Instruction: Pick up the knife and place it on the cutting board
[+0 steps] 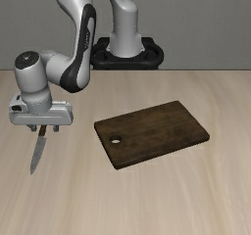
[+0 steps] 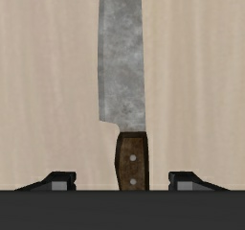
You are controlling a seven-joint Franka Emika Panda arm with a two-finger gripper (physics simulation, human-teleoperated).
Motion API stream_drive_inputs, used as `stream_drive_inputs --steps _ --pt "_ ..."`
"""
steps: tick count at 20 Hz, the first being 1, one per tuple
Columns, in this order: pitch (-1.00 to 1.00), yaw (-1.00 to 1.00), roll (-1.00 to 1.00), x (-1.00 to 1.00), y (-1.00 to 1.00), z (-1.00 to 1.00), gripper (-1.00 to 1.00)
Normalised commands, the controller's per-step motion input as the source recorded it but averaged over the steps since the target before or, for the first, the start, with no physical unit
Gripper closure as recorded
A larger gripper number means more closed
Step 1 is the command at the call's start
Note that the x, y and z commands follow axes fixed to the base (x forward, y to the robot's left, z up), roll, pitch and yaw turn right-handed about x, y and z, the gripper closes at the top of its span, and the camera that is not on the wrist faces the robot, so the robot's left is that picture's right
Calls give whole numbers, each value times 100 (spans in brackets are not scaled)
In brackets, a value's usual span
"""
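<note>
The knife (image 1: 37, 153) lies flat on the light wooden table, at the exterior view's left, its grey blade pointing forward. My gripper (image 1: 42, 131) is lowered over its brown riveted handle (image 2: 132, 162). The handle sits midway between my fingertips (image 2: 59, 182), and my gripper (image 2: 122, 183) is open, with a clear gap on each side. The blade (image 2: 120, 57) runs straight away from the hand. The dark wooden cutting board (image 1: 152, 132), with a hole near the middle of one end, lies to the exterior view's right of the knife, well apart from it.
The robot's black base (image 1: 127, 53) stands at the far edge of the table (image 1: 196, 195). Bare tabletop surrounds the knife and board.
</note>
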Motion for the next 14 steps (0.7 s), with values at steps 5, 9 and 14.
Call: stream_drive_inputs --steps 5,9,14 --pt "0 0 0 0 0 0 100" --pt "0 0 0 0 0 0 100" --pt "0 0 0 0 0 100 100"
